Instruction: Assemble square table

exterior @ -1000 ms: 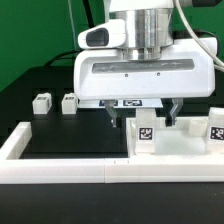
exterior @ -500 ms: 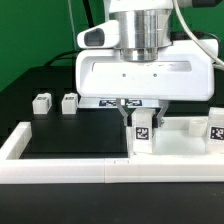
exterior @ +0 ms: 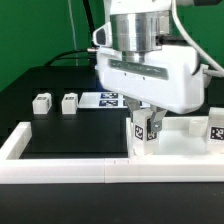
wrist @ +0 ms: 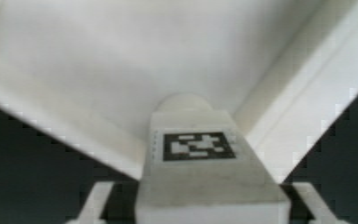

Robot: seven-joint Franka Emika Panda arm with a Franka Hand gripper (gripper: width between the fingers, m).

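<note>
The square table top (exterior: 182,146) is a white tray lying at the exterior view's right, just behind the front rail. My gripper (exterior: 145,121) is over its near left corner, turned at an angle, shut on a white leg (exterior: 143,130) with a black-and-white tag. The leg stands upright on the top. In the wrist view the leg (wrist: 199,150) fills the middle between my fingers (wrist: 101,200), with the white top (wrist: 87,60) behind it. A second tagged leg (exterior: 215,128) stands at the far right. Two small leg blocks (exterior: 41,102) (exterior: 69,102) sit at the left.
A long white border rail (exterior: 60,166) runs along the front and up the left side. The marker board (exterior: 108,99) lies flat on the black table behind my hand. A green wall stands at the back left.
My fingers closed on the tagged leg, then my hand twisted round its axis and shifted slightly to the exterior view's right, turning the leg with it.
</note>
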